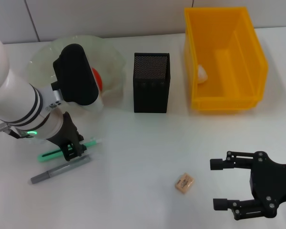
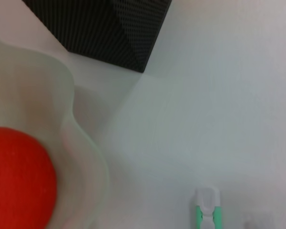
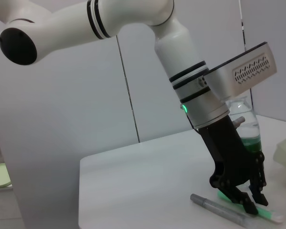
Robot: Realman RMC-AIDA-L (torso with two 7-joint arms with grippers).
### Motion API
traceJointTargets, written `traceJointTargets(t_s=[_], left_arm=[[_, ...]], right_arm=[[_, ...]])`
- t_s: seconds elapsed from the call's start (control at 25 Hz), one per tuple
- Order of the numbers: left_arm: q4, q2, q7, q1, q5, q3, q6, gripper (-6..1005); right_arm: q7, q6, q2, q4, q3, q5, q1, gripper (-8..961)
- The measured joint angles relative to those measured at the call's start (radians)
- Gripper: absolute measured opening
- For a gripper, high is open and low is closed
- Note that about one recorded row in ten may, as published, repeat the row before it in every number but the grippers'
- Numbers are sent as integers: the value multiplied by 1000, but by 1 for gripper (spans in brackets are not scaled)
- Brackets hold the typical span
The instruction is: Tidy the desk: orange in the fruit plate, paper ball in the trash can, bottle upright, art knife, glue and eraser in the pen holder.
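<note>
Head view. The left gripper (image 1: 72, 149) stands low over the white bench (image 1: 143, 152), its black fingers set astride a green-and-white pen-like item (image 1: 69, 148), probably the art knife; the fingers look closed about it, though whether they grip it firmly cannot be told here. A grey marker-like bar (image 1: 60, 170), probably the glue, lies just beside it, apart from the fingers. The orange (image 1: 97, 79) already sits in the fruit plate (image 1: 112, 57), largely hidden by the wrist camera housing. The pen holder (image 1: 151, 89) stands between the fruit plate and the trash can (image 1: 224, 59), where a white paper ball (image 1: 201, 73) rests against the inner wall. The eraser (image 1: 184, 182) lies alone on the open bench, near the right gripper (image 1: 219, 183), whose fingers are spread wide and hold nothing; it seems placed ready for that block.

Left wrist view. The camera looks down past the ruffled rim of the fruit plate (image 2: 83, 143) at the orange (image 2: 19, 176), a corner of the pen holder (image 2: 119, 33), and the white-capped end of the green item (image 2: 207, 210). The gripper's own fingers do not show.

Right wrist view. Seen from across the bench, the left gripper (image 3: 243, 200) bears down on the green item (image 3: 269, 215), fingertips drawn in on either side of it, with the grey bar (image 3: 219, 211) alongside. The bottle (image 3: 245, 129) stands upright behind the arm, so that step appears done.
</note>
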Motion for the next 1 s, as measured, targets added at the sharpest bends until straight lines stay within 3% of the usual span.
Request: traceJointTargets(t_s=[0.48,0.72,0.92,1.0], left_arm=[[42,2,3,5,-40,-33,36,193],[161,8,29,48,-134,-104,108,195],[295,8,62,100,-264,-123,139,197],[295,8,62,100,-264,-123,139,197]], right_arm=[[1,-11,0,0,1,2,0,779],[1,-11,-1,0,4,3,0,779],[1,-11,-1,0,10,3,0,779],[2,-11,-1,0,14,3,0,779]])
